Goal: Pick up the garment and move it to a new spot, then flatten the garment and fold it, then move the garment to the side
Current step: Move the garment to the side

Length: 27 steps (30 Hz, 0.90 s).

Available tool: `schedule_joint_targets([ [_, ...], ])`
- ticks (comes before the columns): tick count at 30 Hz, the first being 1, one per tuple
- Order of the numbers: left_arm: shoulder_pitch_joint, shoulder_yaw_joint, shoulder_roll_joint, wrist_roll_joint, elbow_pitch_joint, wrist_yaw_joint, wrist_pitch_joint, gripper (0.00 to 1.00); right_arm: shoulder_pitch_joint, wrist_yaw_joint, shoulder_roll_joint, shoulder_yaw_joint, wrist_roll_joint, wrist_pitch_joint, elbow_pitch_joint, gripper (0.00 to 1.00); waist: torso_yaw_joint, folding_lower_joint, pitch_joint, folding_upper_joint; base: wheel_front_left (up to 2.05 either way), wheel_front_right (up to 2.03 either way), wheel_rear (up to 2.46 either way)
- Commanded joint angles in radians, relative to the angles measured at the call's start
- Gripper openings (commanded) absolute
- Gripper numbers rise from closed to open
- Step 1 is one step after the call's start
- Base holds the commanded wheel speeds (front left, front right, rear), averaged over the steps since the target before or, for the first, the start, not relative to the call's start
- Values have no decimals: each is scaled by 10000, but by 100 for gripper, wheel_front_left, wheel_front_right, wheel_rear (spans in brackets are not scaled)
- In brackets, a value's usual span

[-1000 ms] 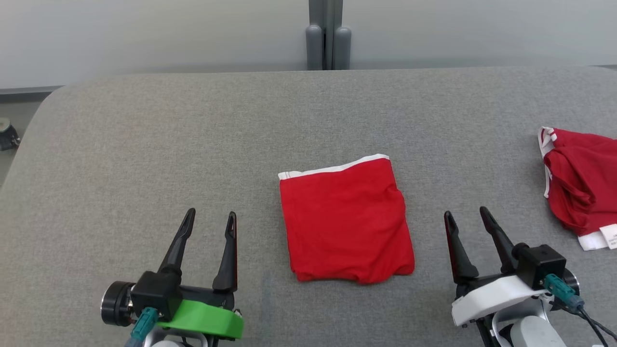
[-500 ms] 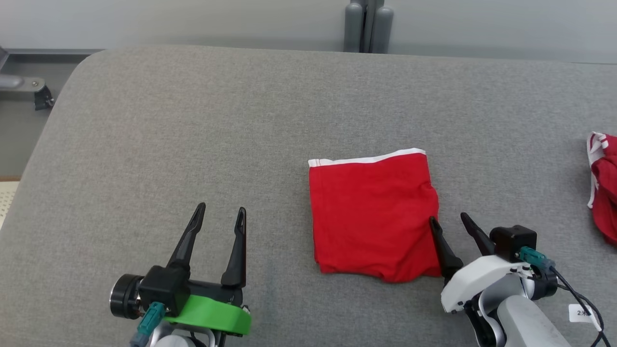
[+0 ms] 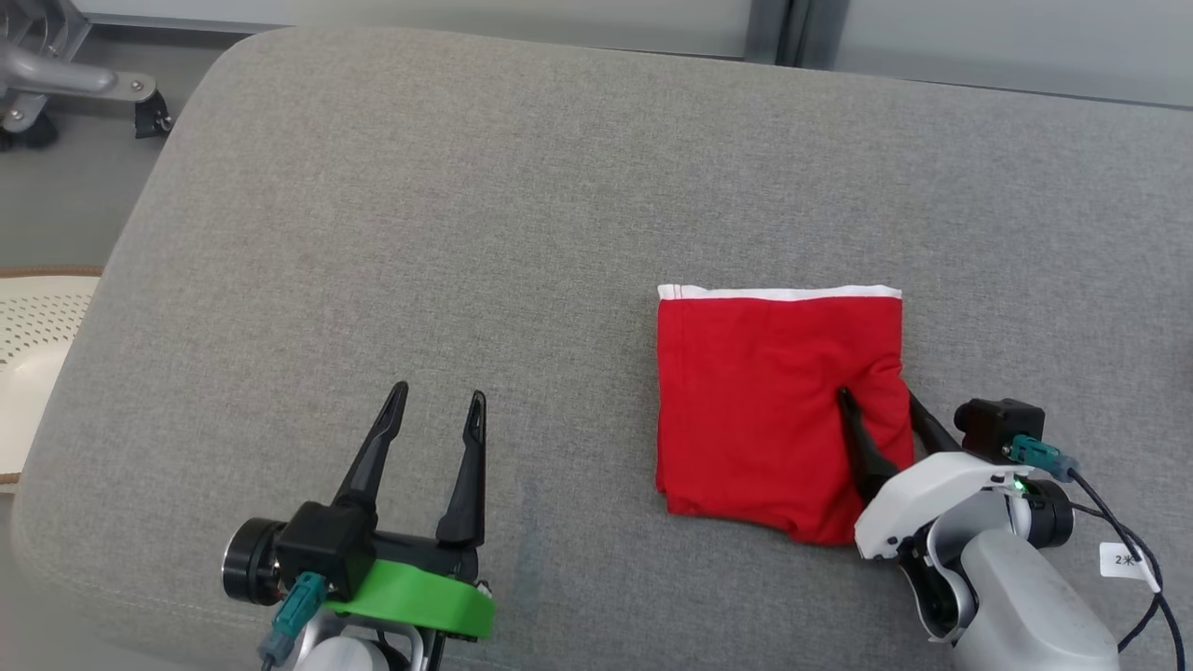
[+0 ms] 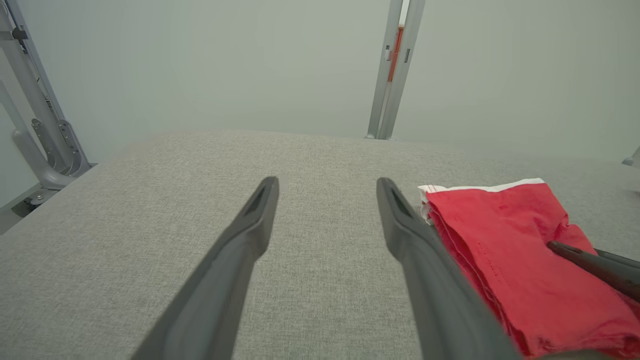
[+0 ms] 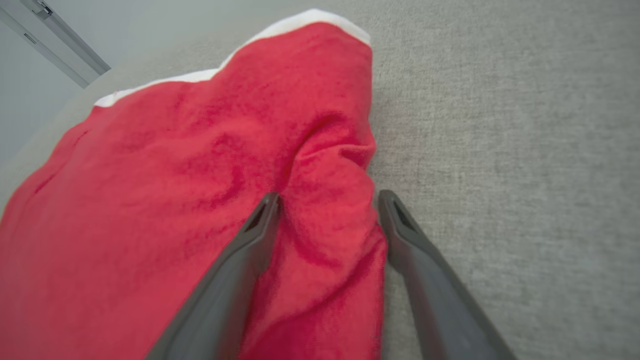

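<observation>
Two grippers work over the grey fabric-covered tabletop point(image 3: 466, 186). At the lower left, the left gripper point(image 3: 439, 391) point(image 4: 327, 182) hovers over bare fabric with its forearm low, its fingers pointing away from the robot and its jaws spread and empty. Right of centre lies the folded red garment point(image 3: 764, 391) point(image 4: 500, 240) point(image 5: 175, 175), flat, with its white band along the far edge. The right gripper point(image 3: 876, 396) point(image 5: 328, 196) reaches in from the lower right. Its jaws are spread astride the garment's right edge, with one finger on the cloth, the other beside it, and a raised fold between them.
</observation>
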Motion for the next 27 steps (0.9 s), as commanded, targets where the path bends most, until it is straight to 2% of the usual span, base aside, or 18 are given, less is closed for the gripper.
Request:
schedule_joint_targets([
  [1,-159,-11,26,-46,9,66,2,100,-6,-18,-29,156,119,35,294,100,42,0,28,0,0,0,0],
  [3,-154,-3,26,-58,23,89,2,100,-104,-17,-99,430,83,5,447,100,25,0,18,0,0,0,0],
  [4,-166,-1,26,-60,29,84,2,100,-184,-17,-234,620,-136,-92,519,0,-13,0,3,0,0,0,0],
  [9,-111,-8,27,46,56,34,2,100,-499,-21,-639,1117,-871,-399,707,0,-326,0,-156,0,0,0,0],
  [18,-161,-422,32,894,-2,-216,2,100,-965,-20,-1889,2113,-3041,-606,268,0,-1711,0,-406,0,0,0,0],
  [22,-445,-609,32,955,-153,-251,2,100,-1382,-21,-2695,2608,-3393,-602,-167,0,-2462,0,-94,0,0,0,0],
  [27,-1016,-811,32,1116,-291,-360,2,100,-2082,-20,-4105,3281,-3488,-449,-905,0,-3387,0,632,0,0,0,0],
])
